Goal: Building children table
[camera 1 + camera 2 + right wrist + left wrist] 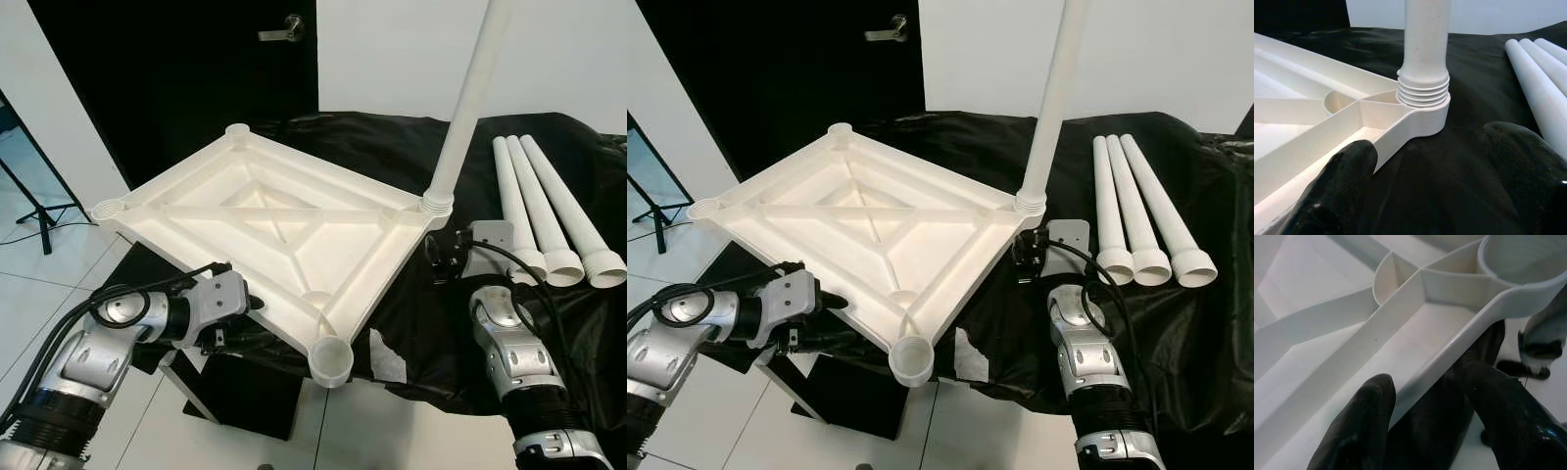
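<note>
While the tabletop (274,235) lies inverted, one leg (468,108) stands upright.

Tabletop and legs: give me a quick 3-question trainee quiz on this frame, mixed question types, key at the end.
1. True or false: one leg already stands upright in a corner socket of the tabletop.
2. How many loose legs lie on the black cloth?
A) two B) three C) four
3. Which gripper has its fingers astride the tabletop's rim near the empty socket closest to the robot?

Key
1. True; its threads still show above the socket.
2. B
3. The left gripper, open, one finger inside the rim and one outside. The right gripper is open too, pointing at the corner with the standing leg.
</note>
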You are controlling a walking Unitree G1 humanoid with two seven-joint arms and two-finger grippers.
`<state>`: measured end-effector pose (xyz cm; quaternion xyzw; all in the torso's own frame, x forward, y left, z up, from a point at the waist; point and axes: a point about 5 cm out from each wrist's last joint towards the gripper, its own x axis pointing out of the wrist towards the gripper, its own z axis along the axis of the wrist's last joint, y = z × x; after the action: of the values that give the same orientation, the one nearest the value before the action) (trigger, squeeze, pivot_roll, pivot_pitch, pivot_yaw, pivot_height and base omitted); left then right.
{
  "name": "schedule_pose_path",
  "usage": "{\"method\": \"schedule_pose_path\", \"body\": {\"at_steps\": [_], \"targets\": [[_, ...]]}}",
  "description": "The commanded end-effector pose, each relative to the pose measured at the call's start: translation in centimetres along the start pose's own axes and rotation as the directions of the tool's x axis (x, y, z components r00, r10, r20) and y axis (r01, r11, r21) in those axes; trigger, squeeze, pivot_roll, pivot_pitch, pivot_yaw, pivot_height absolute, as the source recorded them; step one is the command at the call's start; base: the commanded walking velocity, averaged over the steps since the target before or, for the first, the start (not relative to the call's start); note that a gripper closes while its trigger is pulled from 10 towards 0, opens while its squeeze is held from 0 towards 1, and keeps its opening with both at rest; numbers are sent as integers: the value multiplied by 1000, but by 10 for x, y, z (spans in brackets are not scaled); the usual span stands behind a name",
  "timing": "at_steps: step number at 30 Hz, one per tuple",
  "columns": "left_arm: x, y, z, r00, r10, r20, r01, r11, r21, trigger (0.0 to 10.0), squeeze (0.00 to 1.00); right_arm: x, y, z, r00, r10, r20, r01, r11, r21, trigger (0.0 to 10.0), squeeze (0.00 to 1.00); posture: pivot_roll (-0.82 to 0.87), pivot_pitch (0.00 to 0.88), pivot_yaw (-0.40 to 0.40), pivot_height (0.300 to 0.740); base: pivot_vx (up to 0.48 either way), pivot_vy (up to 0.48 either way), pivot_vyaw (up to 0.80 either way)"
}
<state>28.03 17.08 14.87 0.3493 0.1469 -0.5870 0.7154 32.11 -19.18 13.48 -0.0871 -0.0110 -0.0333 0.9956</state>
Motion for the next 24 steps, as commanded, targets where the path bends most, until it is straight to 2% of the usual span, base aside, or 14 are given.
{"method": "schedule_pose_path", "body": {"at_steps": [1,7,10,12,14,15,17,18,20,21,24], "targets": [[6,1,-1,998,-46,-39,48,998,43,10000,0,-2,-1,-1,1000,-14,-7,14,1000,8,10000,0,5,0,66,740,0,0,0],[12,3,-2,994,-85,-69,88,995,52,10000,0,-6,-2,-1,1000,-17,-5,17,1000,9,10000,0,1,0,74,740,0,0,0],[19,6,-6,986,-125,-110,133,989,63,9922,0,-16,4,0,1000,28,4,-28,999,22,10000,0,-1,0,76,740,0,0,0],[21,8,-8,981,-146,-127,155,986,60,7490,0,-22,9,0,999,52,4,-52,998,24,10000,0,-2,0,76,740,0,0,0],[22,9,-9,978,-157,-137,166,984,59,7725,0,-26,15,0,997,76,3,-76,997,34,10000,0,-1,0,75,740,0,0,0],[23,10,-10,977,-161,-140,171,983,61,4588,0,-29,20,1,996,91,9,-92,995,39,10000,0,3,0,74,740,0,0,0],[24,10,-11,976,-164,-141,174,983,62,4588,0,-31,23,1,995,101,14,-102,994,43,10000,0,3,0,74,740,0,0,0],[24,11,-12,974,-170,-146,181,981,65,1059,0,-36,29,4,992,121,32,-122,991,49,10000,0,2,0,77,740,0,0,0],[24,11,-13,974,-173,-149,184,981,63,863,0,-41,34,8,989,138,53,-142,988,64,10000,0,3,0,78,740,0,0,0],[23,11,-13,973,-176,-148,185,981,50,0,0,-46,38,10,985,157,65,-162,984,77,10000,0,3,0,78,740,0,0,0],[22,13,-14,976,-168,-139,174,984,25,0,0,-55,45,11,983,169,78,-177,977,118,10000,0,4,0,81,740,0,0,0]]}}
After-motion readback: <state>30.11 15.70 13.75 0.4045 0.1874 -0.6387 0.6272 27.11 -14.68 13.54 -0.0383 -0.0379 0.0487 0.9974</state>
